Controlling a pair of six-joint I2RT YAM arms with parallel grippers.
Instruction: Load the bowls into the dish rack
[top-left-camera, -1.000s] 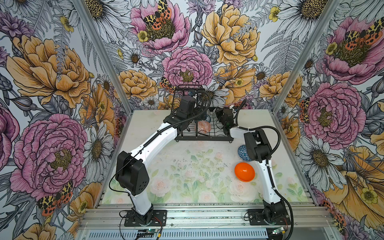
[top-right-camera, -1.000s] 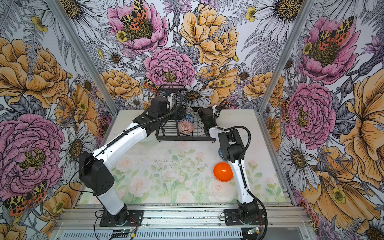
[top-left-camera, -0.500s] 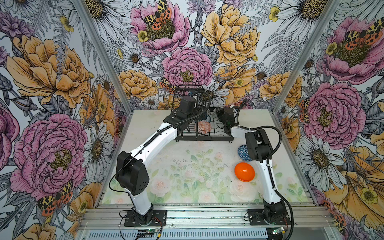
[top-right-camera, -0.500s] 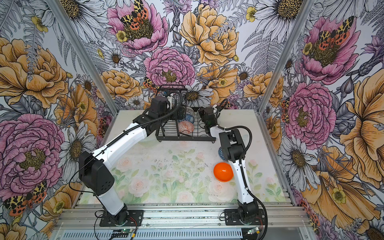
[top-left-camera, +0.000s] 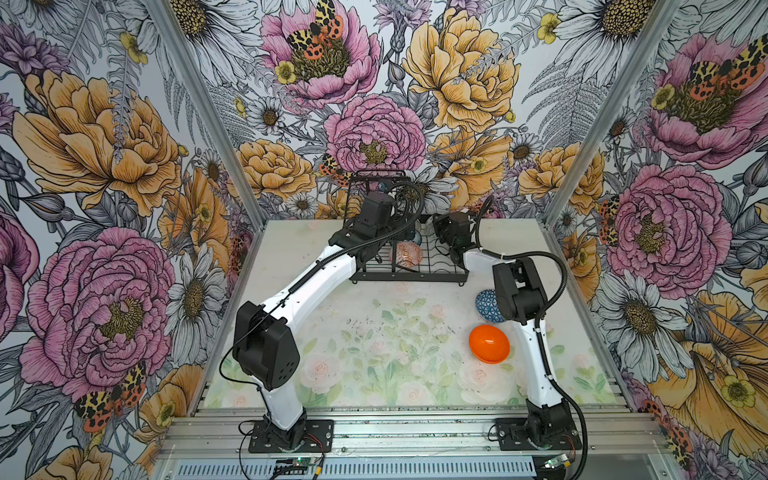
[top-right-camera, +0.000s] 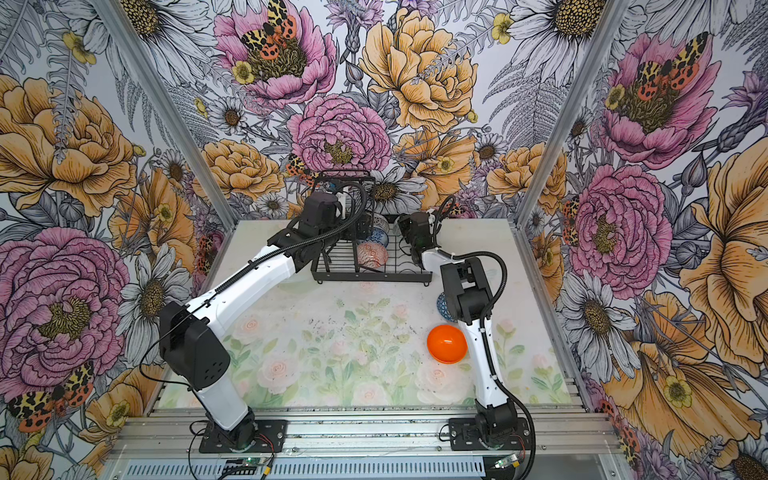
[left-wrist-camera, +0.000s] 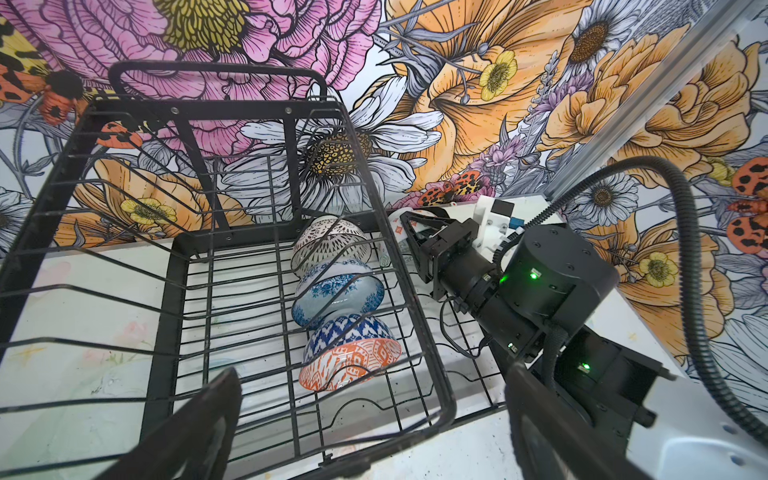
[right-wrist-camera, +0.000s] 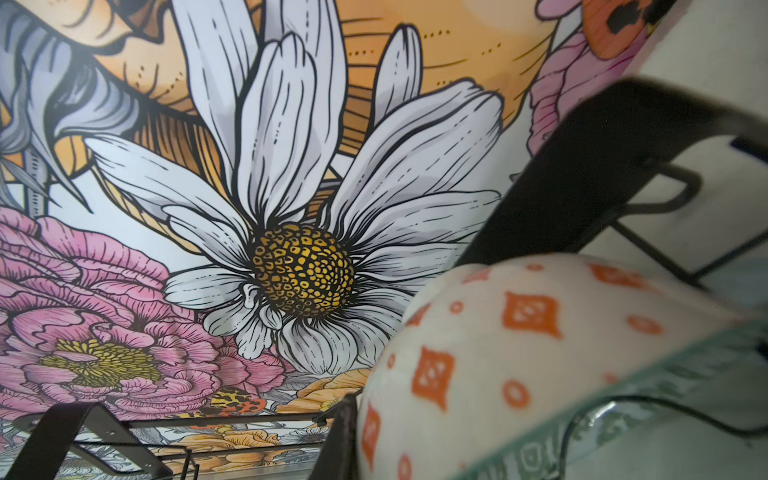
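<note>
The black wire dish rack (top-left-camera: 440, 272) (top-right-camera: 374, 277) (left-wrist-camera: 178, 257) stands at the back of the table. In its base three bowls lean in a row: dark-and-white (left-wrist-camera: 332, 243), blue-speckled (left-wrist-camera: 336, 295) and orange-and-blue patterned (left-wrist-camera: 349, 359). My left gripper (left-wrist-camera: 372, 372) hangs open above the rack's front edge, holding nothing. My right gripper (left-wrist-camera: 409, 226) is at the rack's far right side, shut on the rim of a white bowl (right-wrist-camera: 519, 353) with orange diamonds and a grey-green inside; one finger (right-wrist-camera: 340, 436) lies against its outer wall. On the table sit a plain orange bowl (top-left-camera: 489, 344) (top-right-camera: 447, 344) and a blue-triangle bowl (top-left-camera: 486, 305).
The rack's raised upper basket (top-left-camera: 376, 178) (left-wrist-camera: 124, 137) stands over its left part, close to the back wall. The right arm's elbow (top-left-camera: 519, 291) partly hides the blue-triangle bowl. Flowered walls close in the back and both sides.
</note>
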